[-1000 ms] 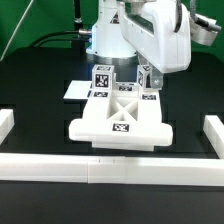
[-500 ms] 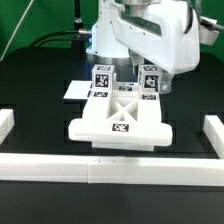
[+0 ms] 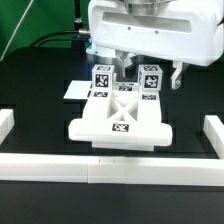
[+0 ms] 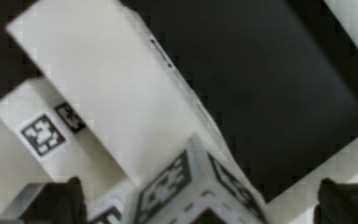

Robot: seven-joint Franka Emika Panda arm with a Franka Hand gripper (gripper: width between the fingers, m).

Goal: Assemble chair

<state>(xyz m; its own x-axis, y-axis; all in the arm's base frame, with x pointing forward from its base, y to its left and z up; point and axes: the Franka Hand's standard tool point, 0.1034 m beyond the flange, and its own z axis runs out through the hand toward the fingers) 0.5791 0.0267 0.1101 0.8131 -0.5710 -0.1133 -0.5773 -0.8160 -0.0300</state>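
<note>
Hovering open fingers (image 3: 150, 72), chair (image 3: 120, 115) below

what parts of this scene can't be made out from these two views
- Marker board: exterior view, mostly hidden behind the chair.
- Chair's rear uprights: their backs face away from the exterior view.
- Wrist view: blurred and too close; chair pieces and finger are cut by the edges.

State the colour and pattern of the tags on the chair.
Black-and-white square patterns on the white chair; the exterior view shows them best.
</note>
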